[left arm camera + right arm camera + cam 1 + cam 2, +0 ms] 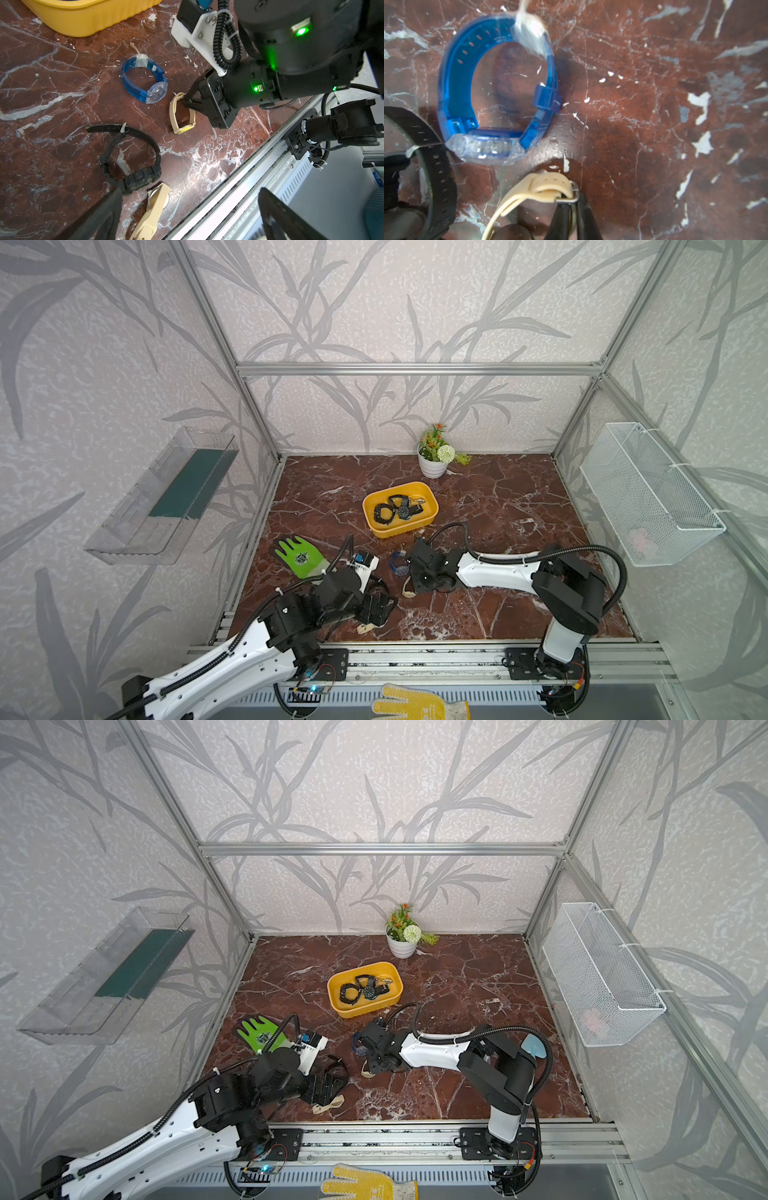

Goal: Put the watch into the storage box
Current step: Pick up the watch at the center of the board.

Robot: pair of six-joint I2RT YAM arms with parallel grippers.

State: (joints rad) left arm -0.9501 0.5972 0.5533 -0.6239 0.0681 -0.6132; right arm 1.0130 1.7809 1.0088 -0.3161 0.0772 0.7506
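Yellow storage box, beige watch

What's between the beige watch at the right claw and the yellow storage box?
The blue watch, on the marble, touching neither beige watch nor storage box; the left wrist view shows it.

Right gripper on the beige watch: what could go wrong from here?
The right gripper pinches the beige watch only at its buckle end: it may slip or swing on lifting. The blue watch lies close by and could be nudged. The storage box already holds black watches, so the drop may land on them.
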